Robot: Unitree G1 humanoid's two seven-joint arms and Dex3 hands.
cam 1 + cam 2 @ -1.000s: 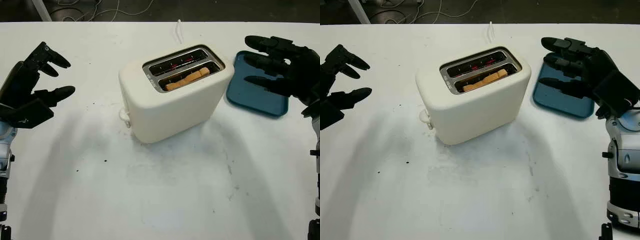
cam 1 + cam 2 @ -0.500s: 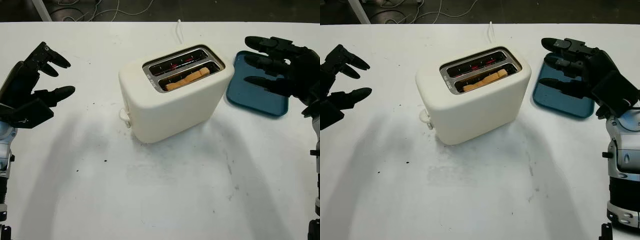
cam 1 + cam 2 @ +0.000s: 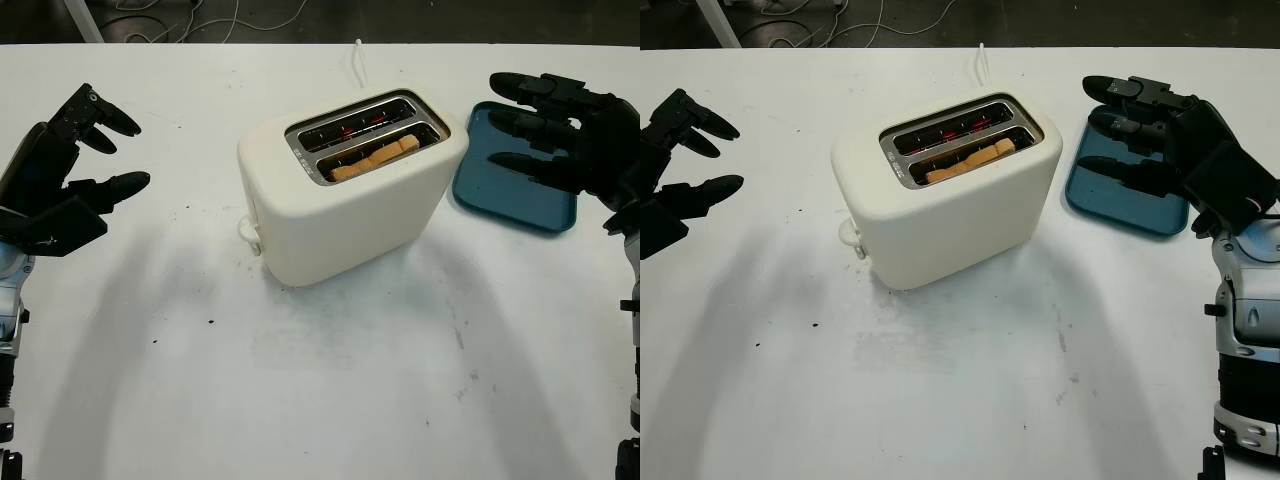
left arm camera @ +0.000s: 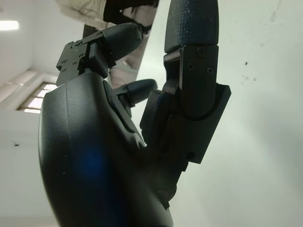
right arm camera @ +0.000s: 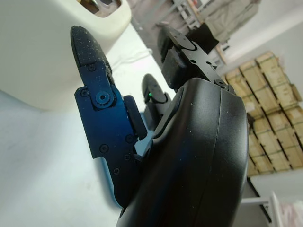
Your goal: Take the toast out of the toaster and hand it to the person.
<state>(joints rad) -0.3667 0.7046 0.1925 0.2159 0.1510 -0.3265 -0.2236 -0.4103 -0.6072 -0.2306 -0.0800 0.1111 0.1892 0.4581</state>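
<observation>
A cream two-slot toaster [image 3: 345,205] stands on the white table [image 3: 320,380], turned at an angle. A slice of toast [image 3: 376,159] lies low in its nearer slot; red elements glow in the farther slot. My left hand [image 3: 95,150] is open, held above the table well left of the toaster. My right hand [image 3: 530,125] is open too, hovering to the toaster's right over a blue tray. In the right wrist view the toaster's cream wall [image 5: 42,52] lies beyond the hand's fingers [image 5: 99,99]. Neither hand touches anything.
A blue tray [image 3: 505,185] lies flat at the toaster's right, partly under my right hand. The toaster's white cord [image 3: 357,60] runs back toward the table's far edge. The toaster's lever knob [image 3: 247,231] juts out on its left end.
</observation>
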